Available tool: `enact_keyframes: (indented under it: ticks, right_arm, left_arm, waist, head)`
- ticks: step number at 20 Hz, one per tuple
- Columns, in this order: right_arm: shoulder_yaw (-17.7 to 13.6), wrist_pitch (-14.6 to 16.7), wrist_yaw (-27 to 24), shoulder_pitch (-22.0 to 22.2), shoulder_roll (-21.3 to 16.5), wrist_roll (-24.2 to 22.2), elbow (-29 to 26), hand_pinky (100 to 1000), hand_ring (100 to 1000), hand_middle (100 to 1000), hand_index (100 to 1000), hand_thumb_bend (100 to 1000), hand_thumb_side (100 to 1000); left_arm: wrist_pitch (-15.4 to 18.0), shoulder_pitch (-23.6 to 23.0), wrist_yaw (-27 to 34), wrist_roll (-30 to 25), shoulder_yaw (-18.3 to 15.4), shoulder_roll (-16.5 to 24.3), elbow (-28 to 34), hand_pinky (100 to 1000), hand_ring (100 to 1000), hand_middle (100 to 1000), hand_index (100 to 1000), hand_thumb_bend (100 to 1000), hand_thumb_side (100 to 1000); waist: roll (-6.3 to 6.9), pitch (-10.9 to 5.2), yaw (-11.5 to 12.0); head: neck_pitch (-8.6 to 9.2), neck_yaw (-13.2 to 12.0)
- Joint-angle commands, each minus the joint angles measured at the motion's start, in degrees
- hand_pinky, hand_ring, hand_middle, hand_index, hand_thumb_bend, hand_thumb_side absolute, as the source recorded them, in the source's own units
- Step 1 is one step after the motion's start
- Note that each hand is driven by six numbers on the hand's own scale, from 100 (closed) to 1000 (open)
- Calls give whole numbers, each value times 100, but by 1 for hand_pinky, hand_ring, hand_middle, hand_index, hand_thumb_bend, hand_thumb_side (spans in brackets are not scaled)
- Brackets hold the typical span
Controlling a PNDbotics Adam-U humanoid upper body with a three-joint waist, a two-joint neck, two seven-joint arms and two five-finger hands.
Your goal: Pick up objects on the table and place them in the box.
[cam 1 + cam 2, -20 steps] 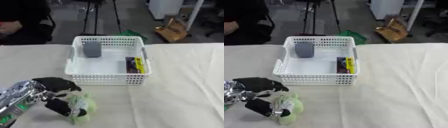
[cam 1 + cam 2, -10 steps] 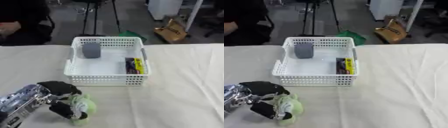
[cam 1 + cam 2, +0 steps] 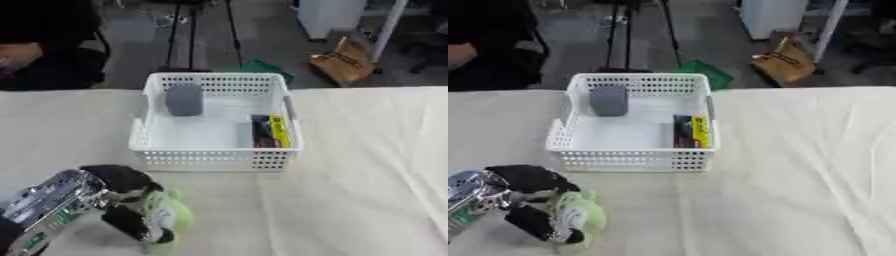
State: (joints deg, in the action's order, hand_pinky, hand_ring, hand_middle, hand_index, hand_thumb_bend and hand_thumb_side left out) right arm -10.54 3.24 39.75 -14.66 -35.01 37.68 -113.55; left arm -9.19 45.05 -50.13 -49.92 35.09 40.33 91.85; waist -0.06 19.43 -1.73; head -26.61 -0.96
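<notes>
A pale green plush toy (image 3: 166,218) lies on the cloth-covered table in front of the white basket (image 3: 215,157). My left hand (image 3: 118,200) comes in from the lower left with its fingers and thumb curled round the toy. Inside the basket a grey block (image 3: 185,99) stands at the back left. A dark and yellow flat pack (image 3: 269,131) lies along the basket's right wall. My right hand shows in neither view.
The cream cloth (image 3: 367,175) spreads wide to the right of the basket. Beyond the table's far edge are a stand's legs (image 3: 184,35), a brown bag (image 3: 346,62) and a seated person at the far left.
My left hand has settled lower over the green toy and closed further round it. The toy stays in about the same spot on the table.
</notes>
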Motion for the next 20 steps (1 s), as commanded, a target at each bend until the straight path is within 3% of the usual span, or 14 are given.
enact_keyframes:
  ticks: [1, 7, 14, 17, 18, 19, 20]
  right_arm:
    - [-29, 1, -50, -68, -115, 40, -104, 799, 873, 834, 832, 100, 1000]
    - [-41, -5, -76, -73, -112, 76, -104, 800, 873, 833, 831, 100, 1000]
    - [-53, -38, -88, -71, -109, 112, -104, 801, 874, 834, 832, 100, 1000]
    - [-55, -47, -88, -71, -111, 130, -104, 801, 874, 834, 832, 100, 1000]
    - [-60, -52, -93, -73, -109, 144, -104, 801, 874, 834, 832, 100, 1000]
    - [-63, -58, -98, -73, -111, 161, -104, 801, 874, 834, 832, 100, 1000]
    - [-66, -63, -101, -73, -113, 175, -104, 802, 874, 834, 832, 100, 1000]
  left_arm:
    - [4, 114, -69, 93, -37, 65, 56, 602, 775, 615, 936, 543, 904]
    - [-22, 108, -22, 488, -23, 57, 77, 501, 693, 539, 861, 472, 900]
    - [-94, 95, 301, 775, -20, 84, 142, 387, 595, 470, 689, 367, 907]
    - [-117, 97, 403, 814, -13, 97, 165, 387, 595, 470, 689, 367, 907]
    - [-117, 90, 472, 817, -11, 89, 180, 339, 549, 420, 610, 284, 894]
    - [-125, 87, 558, 819, -14, 94, 195, 339, 549, 420, 610, 284, 894]
    - [-140, 84, 649, 824, -24, 99, 214, 325, 536, 412, 592, 225, 894]
  waist:
    - [4, -100, -6]
    - [3, -91, -30]
    - [12, -93, -23]
    - [13, -95, -25]
    - [12, -97, -30]
    - [12, -99, -32]
    - [13, -103, -33]
  head:
    - [60, -10]
    - [59, -9]
    - [64, 0]
    - [65, 0]
    - [68, 3]
    - [70, 4]
    - [68, 8]
